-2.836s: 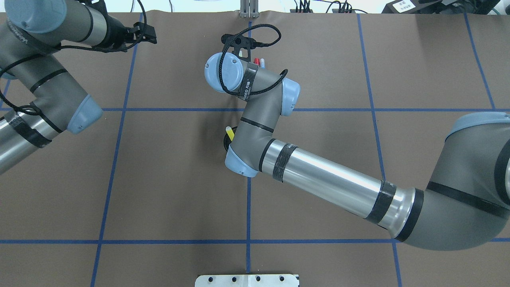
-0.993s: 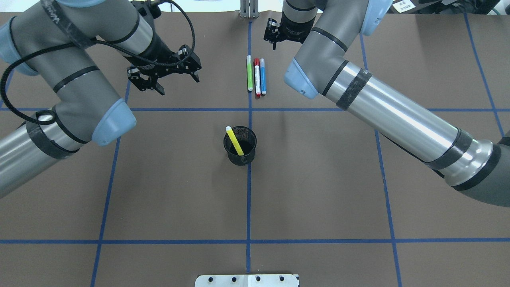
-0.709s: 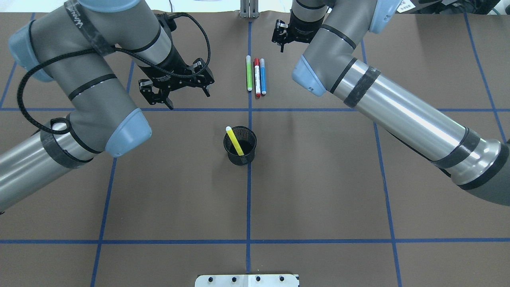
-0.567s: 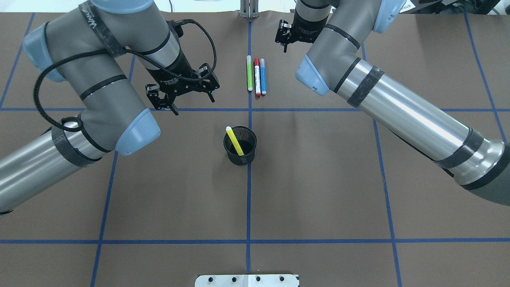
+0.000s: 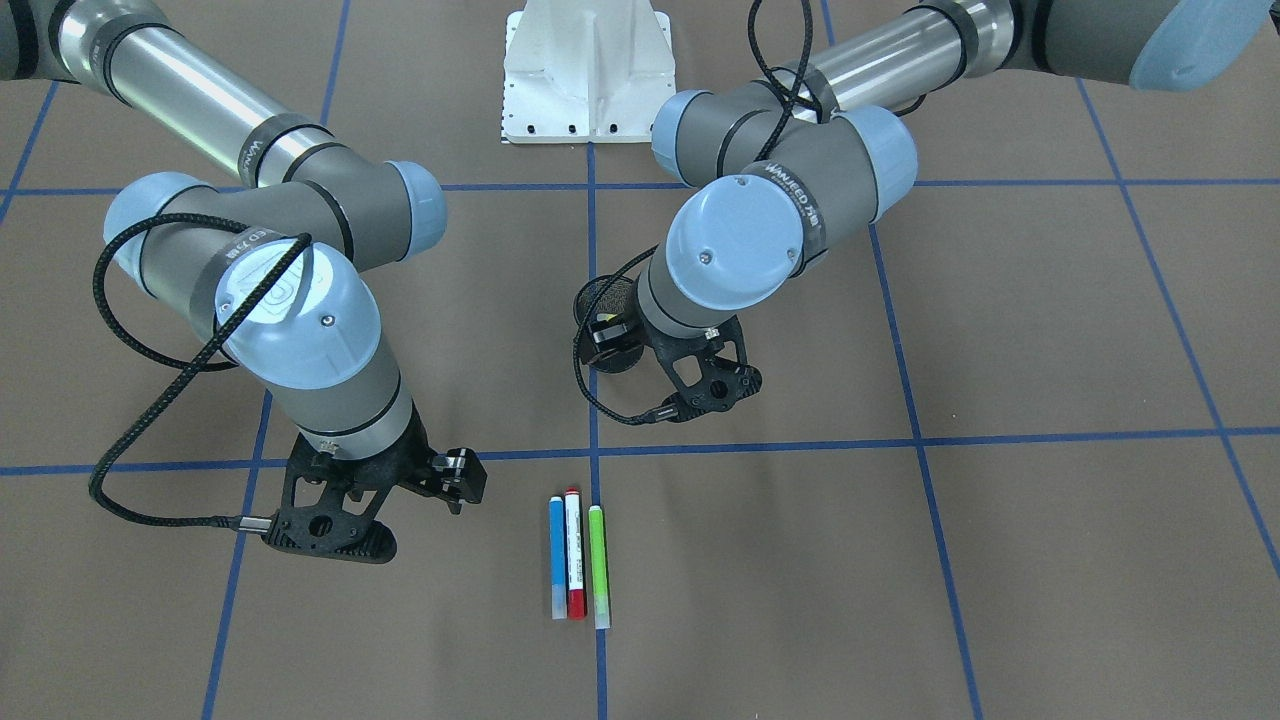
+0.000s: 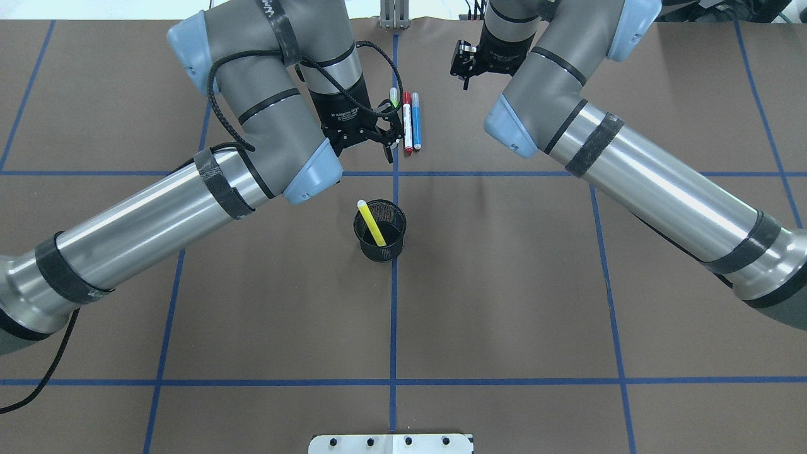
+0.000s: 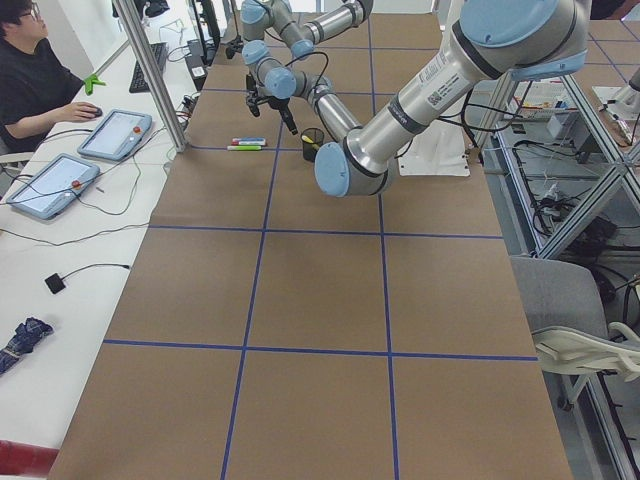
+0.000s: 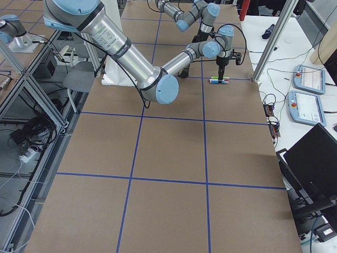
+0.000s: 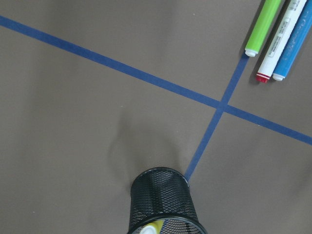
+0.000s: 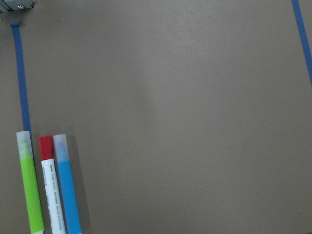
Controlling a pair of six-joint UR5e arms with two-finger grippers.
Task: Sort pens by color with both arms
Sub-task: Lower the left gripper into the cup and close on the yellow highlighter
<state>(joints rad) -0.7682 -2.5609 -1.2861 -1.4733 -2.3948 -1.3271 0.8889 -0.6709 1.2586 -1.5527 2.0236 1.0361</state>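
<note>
Four slim marker pens are in view: one green pen (image 5: pixel 598 565), one white-barrelled red-capped pen (image 5: pixel 574 553), one blue pen (image 5: pixel 556 555) and one yellow pen (image 6: pixel 372 223). There is one black mesh cup (image 6: pixel 380 251). Two grey-and-silver jointed robot arms show, the left arm (image 6: pixel 157 214) and the right arm (image 6: pixel 656 183). Each carries one black two-finger gripper, making two: the left gripper (image 6: pixel 365 142) and the right gripper (image 6: pixel 465 69). One white pedestal base (image 5: pixel 587 70) stands at the table. The side views add two grey tablets, a nearer tablet (image 7: pixel 50 185) and a farther tablet (image 7: pixel 115 135), one person (image 7: pixel 35 85), one grey chair (image 7: pixel 560 300) and one black laptop (image 8: pixel 316 158).
</note>
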